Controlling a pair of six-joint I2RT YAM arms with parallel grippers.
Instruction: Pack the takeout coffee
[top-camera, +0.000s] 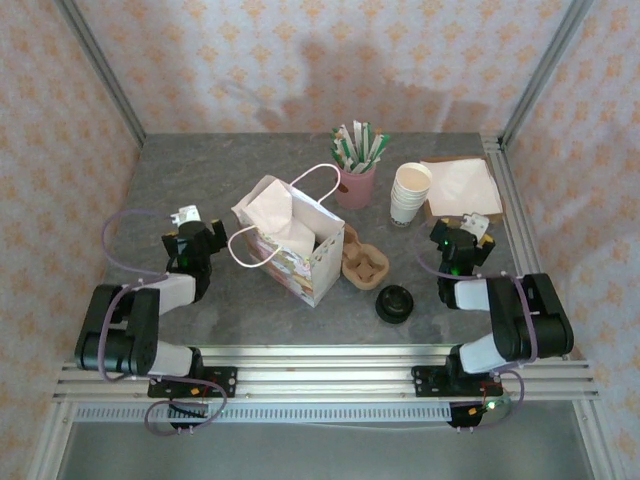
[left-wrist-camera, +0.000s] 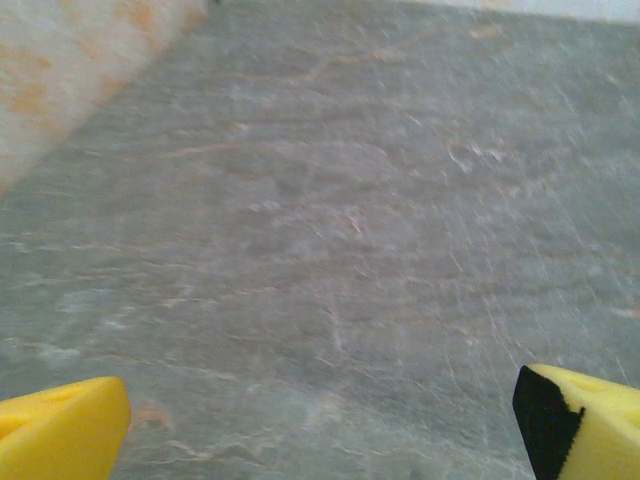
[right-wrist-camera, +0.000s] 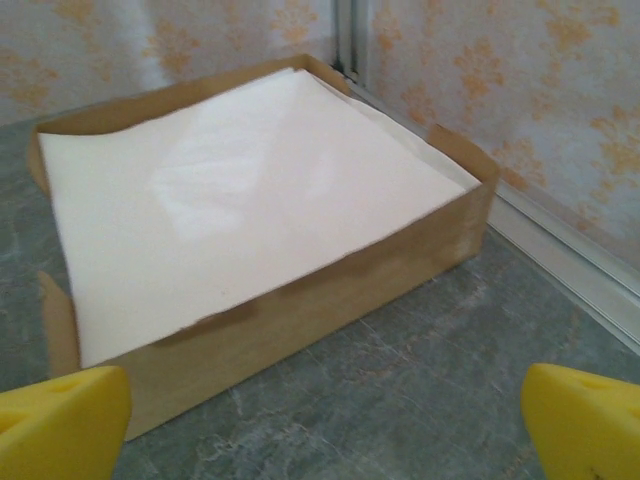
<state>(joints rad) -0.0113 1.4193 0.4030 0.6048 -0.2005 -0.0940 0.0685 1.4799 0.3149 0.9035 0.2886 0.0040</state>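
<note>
The takeout coffee (top-camera: 394, 303), a small dark cup with a black domed lid, stands on the table near the front, right of centre. My left gripper (top-camera: 189, 224) moves above the left of the table, well away from the cup. In the left wrist view the left gripper (left-wrist-camera: 320, 440) is open over bare stone-grey tabletop, nothing between its yellow fingertips (left-wrist-camera: 60, 435). My right gripper (top-camera: 464, 230) sits behind and to the right of the cup. In the right wrist view the right gripper (right-wrist-camera: 325, 430) is open and faces a brown box of white napkins (right-wrist-camera: 260, 190).
An open paper bag (top-camera: 285, 240) with white handles stands mid-table, a brown pulp cup carrier (top-camera: 362, 262) against its right side. Behind are a pink cup of wrapped sticks (top-camera: 355, 178), a stack of white paper cups (top-camera: 410, 193) and the napkin box (top-camera: 462, 187). Patterned walls enclose the table.
</note>
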